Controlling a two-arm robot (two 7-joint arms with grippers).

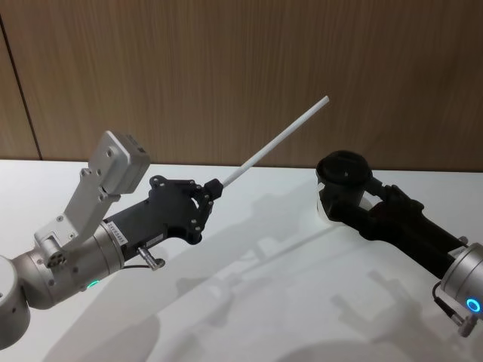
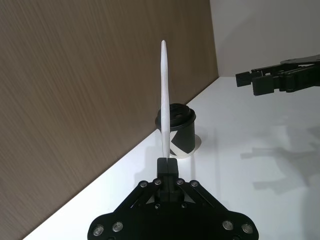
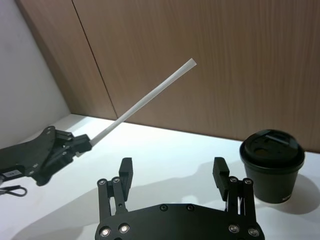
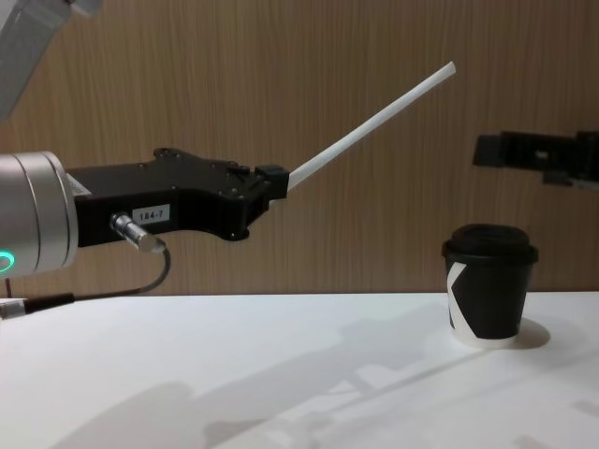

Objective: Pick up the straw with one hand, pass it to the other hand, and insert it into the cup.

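Straw (image 1: 275, 143) is up in the air over the counter (image 4: 234, 374), pinched at its lower end by the left tool (image 4: 271, 178), whose fingers are pressed together on it; from there it slants up and toward the robot's right, its free end high against the wooden wall (image 4: 299, 56). The right tool (image 3: 172, 172) hangs with its fingers spread wide, apart from the straw and off to one side of the cup (image 4: 489, 299), which stands upright near the counter's back edge on the right side. The step in hand looks like the handover. To do it well, the right tool should come in with one finger on each side of the shaft, square across it, and take it in the upper half, so that a long free length is left below the grip for the cup. The left tool should let go only once the right one is firmly pressed on, since so light and thin a thing could swivel or slip. The hole in the lid (image 3: 272, 147) looks small, so the straw will need to come down nearly upright over it
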